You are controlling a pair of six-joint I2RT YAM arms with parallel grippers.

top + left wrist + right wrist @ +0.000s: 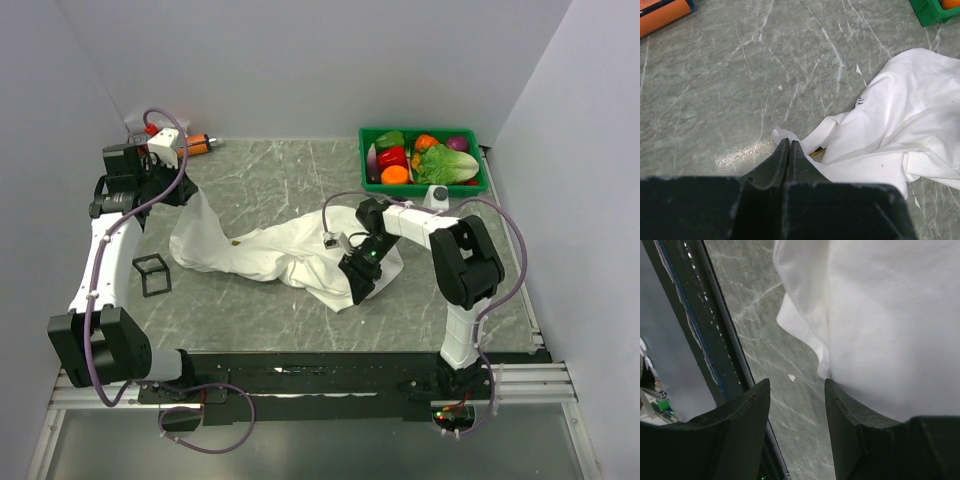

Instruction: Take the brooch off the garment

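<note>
Left pincer [790, 146] clenched on the garment [290, 255], right pincer [795, 385] released; green crate [430, 188] holds vegetables [445, 165].

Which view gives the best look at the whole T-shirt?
Top external: the whole T-shirt shows, spread between both arms. Left wrist shows one part, an edge pinched between the shut left fingers. Right wrist shows only plain white cloth beside the open right fingers.

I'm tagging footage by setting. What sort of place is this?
Likely a robotics lab cell: white walls around a marble-patterned table, the left arm bolted at its edge, a green bin of vegetables in one corner.
</note>
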